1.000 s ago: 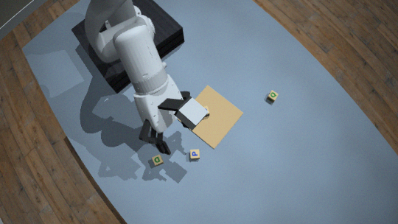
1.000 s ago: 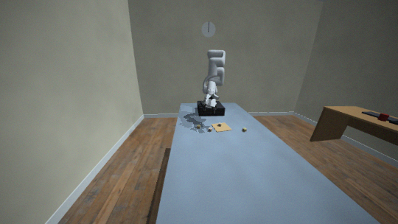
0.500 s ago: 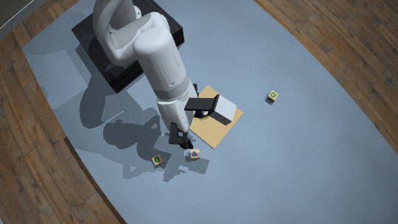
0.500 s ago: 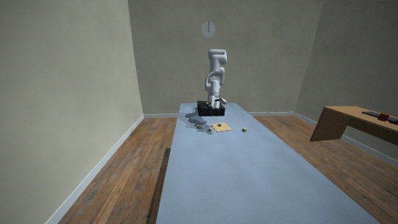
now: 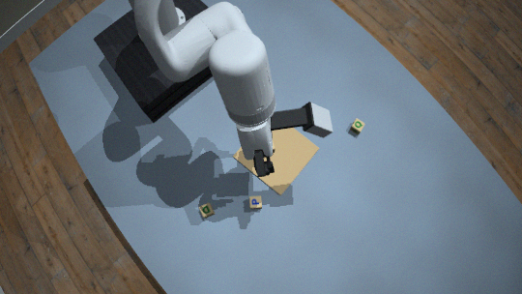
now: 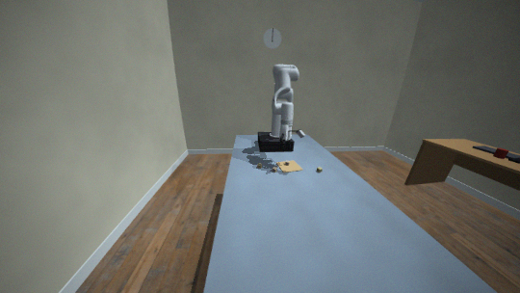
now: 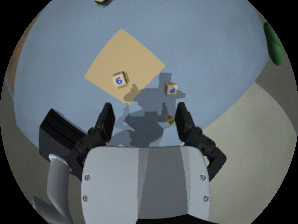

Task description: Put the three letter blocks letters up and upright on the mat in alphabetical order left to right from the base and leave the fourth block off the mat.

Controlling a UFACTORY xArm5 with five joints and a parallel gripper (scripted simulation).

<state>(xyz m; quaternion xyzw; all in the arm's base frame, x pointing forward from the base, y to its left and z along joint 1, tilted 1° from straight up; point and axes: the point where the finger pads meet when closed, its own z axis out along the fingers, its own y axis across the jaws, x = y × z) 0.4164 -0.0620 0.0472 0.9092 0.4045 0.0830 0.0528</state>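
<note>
Below the spread fingers lies the long grey-blue table [image 5: 387, 218], biggest thing around, with the white arm [image 5: 242, 73] bent over it from its black base [image 5: 108, 44].

Next down in size, tan mat [image 5: 297, 155] lies flat directly under the gripper [image 5: 264, 163]. Fingers are fully open with nothing between them, held high, probably to drop over a block from above.

Blocks, smallest:
- block with a blue mark [image 7: 120, 79], already on the mat, ahead of the fingers in the wrist view; the arm hides it from the top camera. Mark reads as a 6 in the wrist view.
- blue-P block [image 5: 255, 202], off the mat, on the table just past the mat's near corner, beyond the fingertips.
- green-mark block [image 5: 206, 210], beside the P block, further out to that side, off the mat.
- second green-mark block [image 5: 358, 126], well apart on the mat's other side, off the mat.

My read: early stage, no lettered block placed yet, three to bring in. The one on the mat is the odd block.
</note>
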